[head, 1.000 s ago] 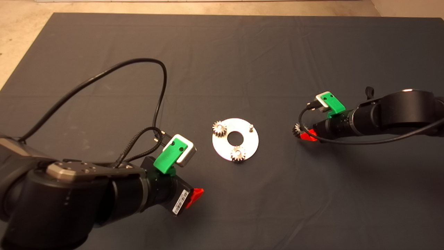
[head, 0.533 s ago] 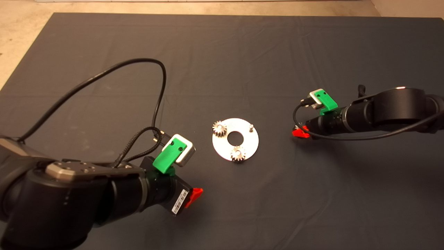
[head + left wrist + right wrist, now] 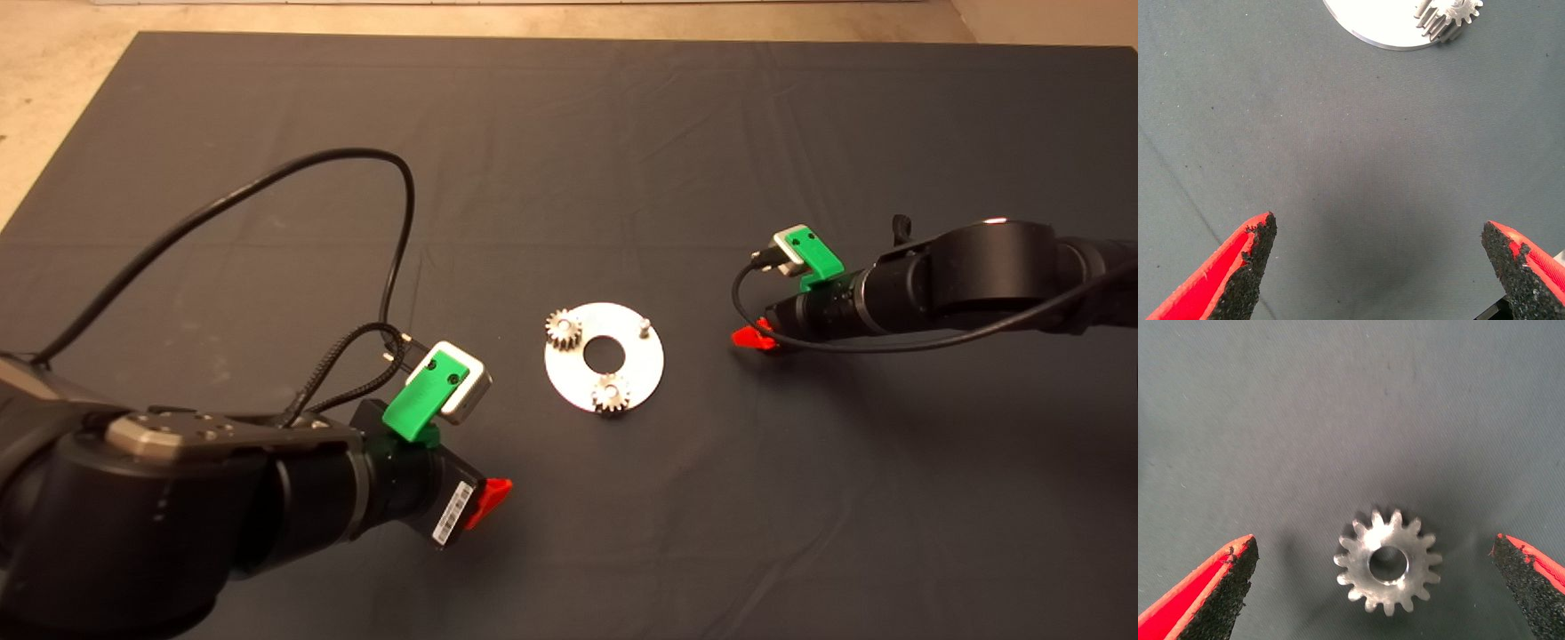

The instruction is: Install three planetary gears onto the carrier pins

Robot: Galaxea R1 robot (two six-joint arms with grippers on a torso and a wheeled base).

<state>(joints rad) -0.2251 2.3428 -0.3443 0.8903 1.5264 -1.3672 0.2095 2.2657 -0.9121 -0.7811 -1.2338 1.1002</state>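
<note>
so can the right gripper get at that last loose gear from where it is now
Probably yes. The right gripper is open with the loose gear lying flat on the mat between its fingers, nothing around it. In the head view the gripper hides the gear, right of the disc.

head: high above, looking down on the mat | left wrist: close to the mat, shares the disc edge with head | right wrist: close over the mat

Third gear hidden under the right gripper in the head view; disc cropped by the left wrist view's edge.
</note>
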